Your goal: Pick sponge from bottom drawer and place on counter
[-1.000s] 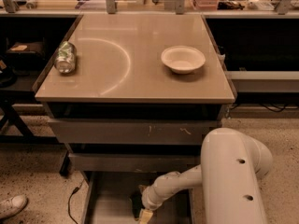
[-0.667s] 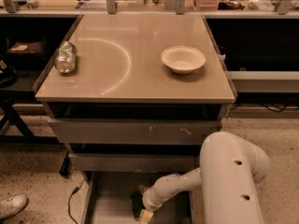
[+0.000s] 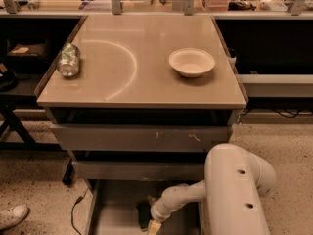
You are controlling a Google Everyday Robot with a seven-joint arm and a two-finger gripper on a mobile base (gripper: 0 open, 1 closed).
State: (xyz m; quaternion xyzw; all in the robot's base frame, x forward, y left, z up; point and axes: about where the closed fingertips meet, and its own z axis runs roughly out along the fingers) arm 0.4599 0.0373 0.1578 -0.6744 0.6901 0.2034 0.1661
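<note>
Sponge beside hand; bottom drawer

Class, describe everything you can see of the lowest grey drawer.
The bottom drawer is a shallow grey tray, flat-floored with low side walls, pulled open below two scuffed grey drawer fronts. The white robot arm reaches into it; the gripper hangs low inside, by a dark green sponge on its floor.

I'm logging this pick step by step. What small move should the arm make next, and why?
Probably ease down and close on the sponge: the robot's gripper is low inside the open grey bottom drawer, right beside the dark green sponge, and the glossy beige counter above holds no sponge yet.
</note>
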